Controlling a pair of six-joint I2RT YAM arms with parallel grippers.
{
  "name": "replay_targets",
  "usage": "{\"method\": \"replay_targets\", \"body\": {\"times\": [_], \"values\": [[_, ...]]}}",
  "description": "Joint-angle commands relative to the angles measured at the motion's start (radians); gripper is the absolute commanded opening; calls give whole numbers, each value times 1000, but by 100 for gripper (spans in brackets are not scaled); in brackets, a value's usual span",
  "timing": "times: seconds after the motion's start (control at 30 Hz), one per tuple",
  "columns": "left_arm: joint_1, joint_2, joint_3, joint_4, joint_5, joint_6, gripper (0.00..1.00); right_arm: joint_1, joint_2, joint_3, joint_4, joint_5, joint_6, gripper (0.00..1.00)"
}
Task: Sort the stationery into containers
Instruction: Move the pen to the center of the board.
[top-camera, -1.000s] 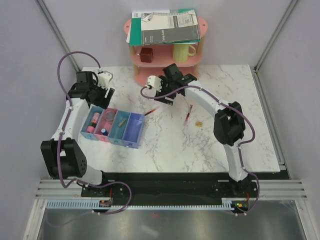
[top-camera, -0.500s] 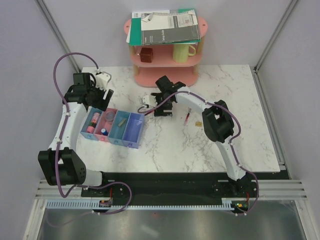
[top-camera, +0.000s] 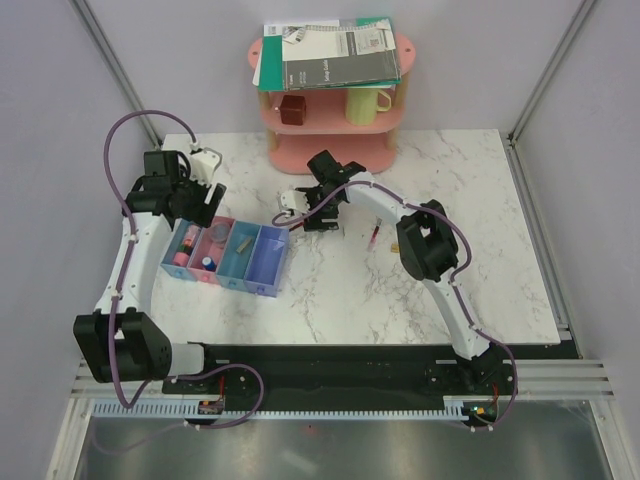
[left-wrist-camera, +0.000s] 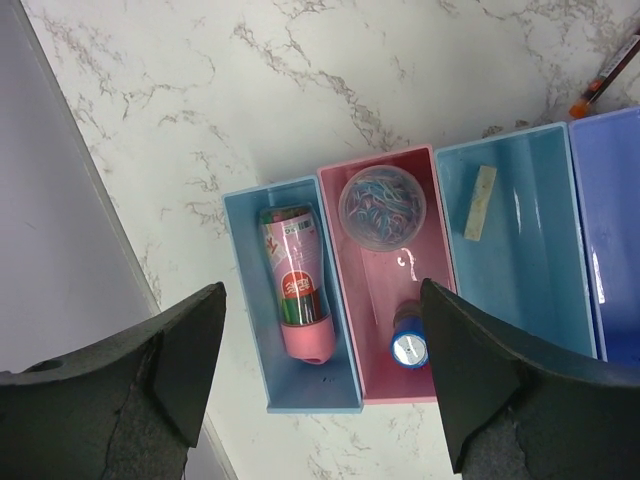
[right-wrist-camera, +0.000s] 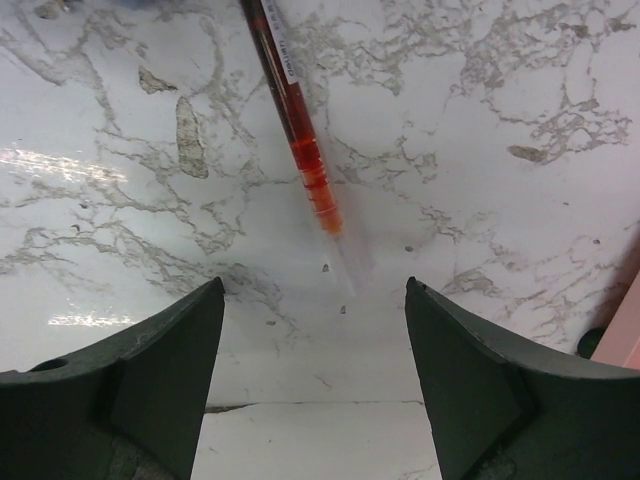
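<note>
**Overhead and wrist views: sorting the stationery.** My left claw (left-wrist-camera: 322, 300) hangs with its jaws wide and empty above the row of four joined trays. The row sits at 9 o'clock on the marble tabletop (top-camera: 450, 290).

- **Blue tray (left-wrist-camera: 248, 300):** a pink cylinder (left-wrist-camera: 295, 290) lies lengthwise in it.
- **Pink tray (left-wrist-camera: 370, 290):** a round clear tub of coloured bands (left-wrist-camera: 382, 207) sits at its 12 o'clock end, and a blue-capped tube (left-wrist-camera: 408, 342) at its 6 o'clock end.
- **Light blue tray (left-wrist-camera: 520, 290):** it holds one pale tan block (left-wrist-camera: 480, 203).
- **Violet-blue tray (left-wrist-camera: 612, 240):** it closes the row at 3 o'clock.

My right claw (right-wrist-camera: 312, 290) is spread wide too and grips nothing. It is low over a red pen (right-wrist-camera: 298, 140) lying flat on the tabletop. The pen runs from 12 o'clock toward the gap between my jaws, clear tip nearest. A second red pen (top-camera: 374, 236) lies near the tabletop's centre, with a small tan piece (top-camera: 396, 245) just at its 4 o'clock.
</note>
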Motion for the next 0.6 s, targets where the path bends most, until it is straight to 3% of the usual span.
{"method": "replay_targets", "body": {"times": [0.0,0.2,0.4,0.57], "values": [[-3,-54,7,1,-11,34,86,11,38,50,-76,-103,-38,80],[-3,-77,-4,-2,-24,34,85,14,49,77,-168,-167,-31,79],[-1,-84,-13,1,-21,31,85,2,-95,-31,45,-135,98,81],[3,-77,-23,12,-7,26,85,-3,-133,16,82,-133,178,81]]}}
